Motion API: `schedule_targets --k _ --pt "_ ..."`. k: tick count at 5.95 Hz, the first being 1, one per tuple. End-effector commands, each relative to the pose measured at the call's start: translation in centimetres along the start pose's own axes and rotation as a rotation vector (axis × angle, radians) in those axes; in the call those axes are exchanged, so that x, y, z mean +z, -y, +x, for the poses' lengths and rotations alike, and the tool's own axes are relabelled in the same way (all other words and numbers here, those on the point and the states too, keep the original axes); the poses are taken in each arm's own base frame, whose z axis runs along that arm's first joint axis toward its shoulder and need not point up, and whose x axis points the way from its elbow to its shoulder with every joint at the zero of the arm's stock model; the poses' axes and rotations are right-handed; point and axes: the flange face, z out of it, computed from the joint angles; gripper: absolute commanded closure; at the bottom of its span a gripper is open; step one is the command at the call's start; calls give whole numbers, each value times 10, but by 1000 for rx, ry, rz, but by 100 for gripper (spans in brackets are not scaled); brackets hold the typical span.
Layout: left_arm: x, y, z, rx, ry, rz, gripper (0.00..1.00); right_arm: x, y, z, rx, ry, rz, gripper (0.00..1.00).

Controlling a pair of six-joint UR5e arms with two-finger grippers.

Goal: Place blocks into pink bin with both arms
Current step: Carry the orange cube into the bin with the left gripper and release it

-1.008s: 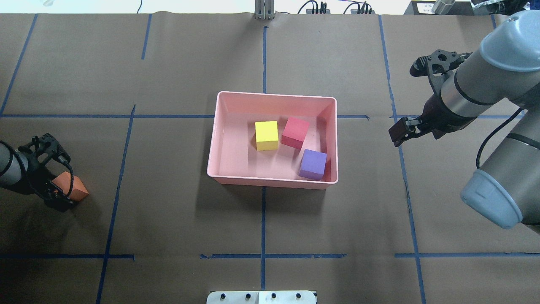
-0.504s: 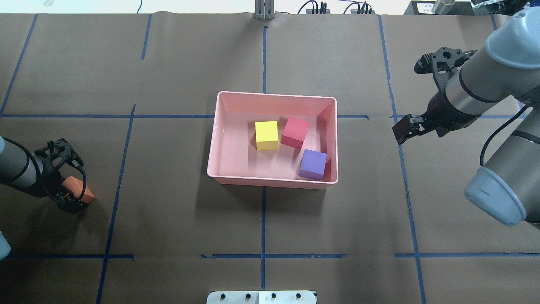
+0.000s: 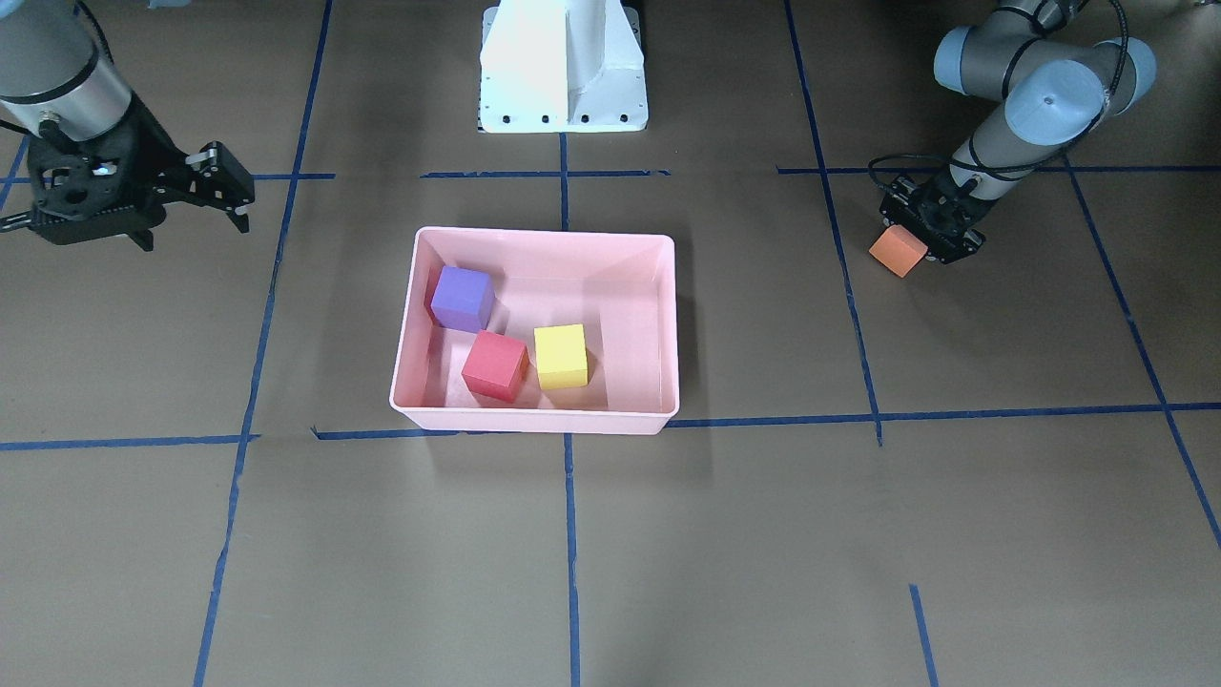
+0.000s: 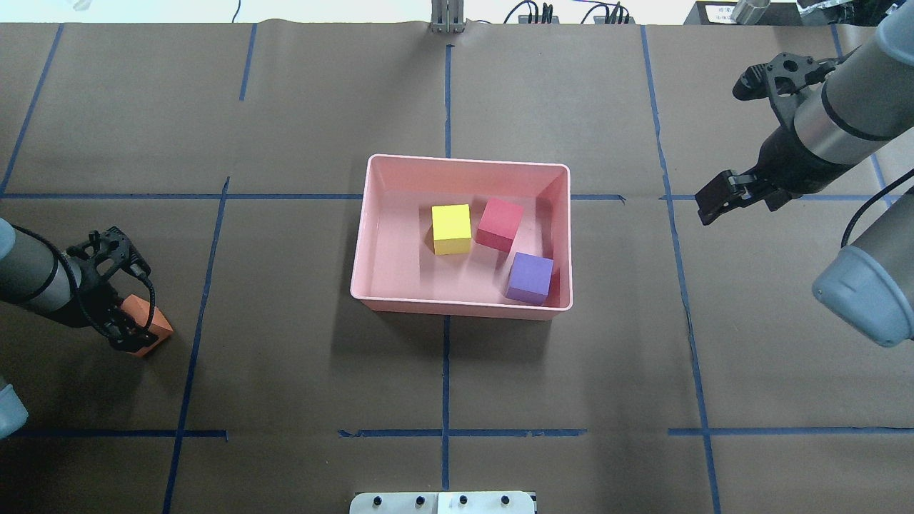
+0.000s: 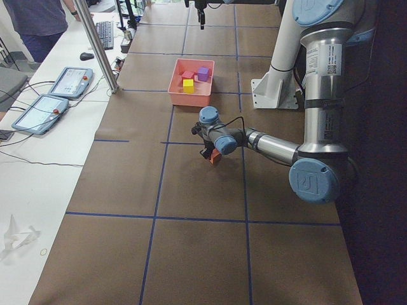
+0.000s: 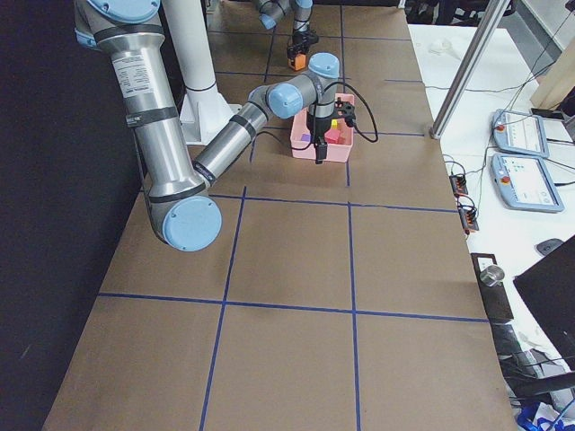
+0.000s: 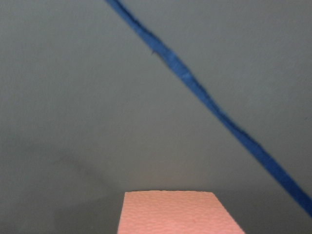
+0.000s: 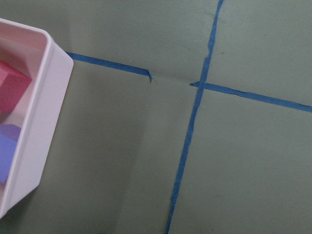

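Note:
The pink bin stands mid-table and holds the yellow-green block, the red block and the purple block. My left gripper is far to the bin's left, low over the table, shut on the orange block. The front-facing view shows that gripper and the orange block at the right. The left wrist view shows the block's top at the bottom edge. My right gripper is open and empty, raised to the right of the bin; it also shows in the front-facing view.
Blue tape lines cross the brown table cover. The white pedestal base stands at the robot's side of the table. The right wrist view shows the bin's corner. Tablets lie on a side table, with a person nearby.
My left gripper has moved right and closed on the orange block. My right gripper has drawn back to the right and farther from the bin.

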Motion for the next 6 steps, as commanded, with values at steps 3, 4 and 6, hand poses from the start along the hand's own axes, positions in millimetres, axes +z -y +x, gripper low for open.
schedule_targets --k 3,4,6 --pt "-105 199 64 -187 35 55 62 0 -26 174 -175 -40 -58 0" --pt "-141 251 103 -302 28 57 61 2 -51 216 -200 -29 -76 0" --pt "-156 316 181 -478 -37 82 57 -6 -89 273 -216 -25 -77 0"
